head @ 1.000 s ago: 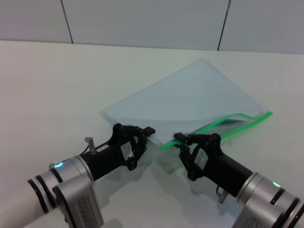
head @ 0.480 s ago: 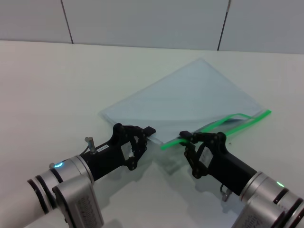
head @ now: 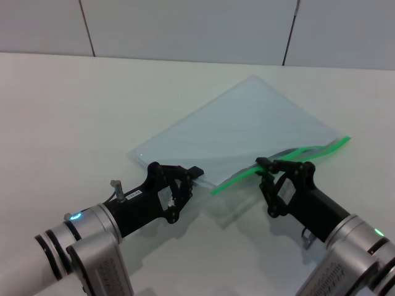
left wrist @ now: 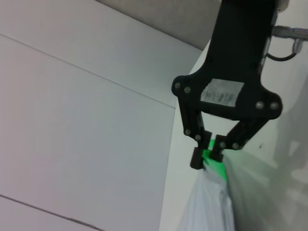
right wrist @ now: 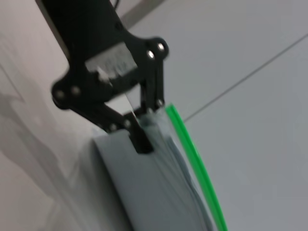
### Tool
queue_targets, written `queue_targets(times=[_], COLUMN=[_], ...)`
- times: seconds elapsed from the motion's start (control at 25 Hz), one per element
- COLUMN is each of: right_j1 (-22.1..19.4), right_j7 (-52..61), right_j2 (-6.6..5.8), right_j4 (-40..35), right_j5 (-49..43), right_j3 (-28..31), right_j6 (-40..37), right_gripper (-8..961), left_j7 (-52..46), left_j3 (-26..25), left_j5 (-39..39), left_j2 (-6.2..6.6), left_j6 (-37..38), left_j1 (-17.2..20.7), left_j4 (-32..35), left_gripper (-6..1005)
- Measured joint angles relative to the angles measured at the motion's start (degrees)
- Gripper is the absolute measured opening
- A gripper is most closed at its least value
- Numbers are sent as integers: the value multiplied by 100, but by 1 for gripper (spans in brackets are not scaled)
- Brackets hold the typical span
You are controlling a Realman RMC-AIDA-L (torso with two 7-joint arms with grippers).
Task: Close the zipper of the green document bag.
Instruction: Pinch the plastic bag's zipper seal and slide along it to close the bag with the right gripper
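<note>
The green document bag (head: 247, 123) is held with its near edge up off the white table, a pale translucent pouch turned diagonally. Its bright green zipper (head: 237, 180) runs along the near right edge. My left gripper (head: 195, 171) is shut on the bag's near corner, where the zip strip ends; the left wrist view shows its fingertips (left wrist: 208, 155) pinching green plastic. My right gripper (head: 264, 165) is shut on the zipper partway along, and the slider tab is hidden between its fingers. Past it, towards the far right corner, the two green strips (head: 311, 150) still gape apart. The right wrist view shows the zipper (right wrist: 192, 159) beside that gripper (right wrist: 142, 126).
A white panelled wall (head: 185, 24) rises behind the table's far edge. The bare table top (head: 74, 111) stretches to the left of the bag and behind it.
My right gripper has slid to the right along the zipper, away from the left gripper, leaving a longer joined green strip behind it. The left gripper has held its place on the corner.
</note>
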Motion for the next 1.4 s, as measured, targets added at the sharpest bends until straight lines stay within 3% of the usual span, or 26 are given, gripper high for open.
queue_targets(times=[0.72,1.4], right_j1=[-123,-541], right_j7=[-654,-659], right_j2=[-25,-52], right_j4=[-152,-501], right_j5=[1326,1394], right_j3=[38,1165], right_j6=[-56,-222], right_gripper=[80,106], left_j7=[0,-1], left_j3=[10,-31], left_j5=[12,8], left_j2=[9,9], left_j6=[17,81], left_j1=[67,195], left_j4=[-9,-22], left_gripper=[52,77])
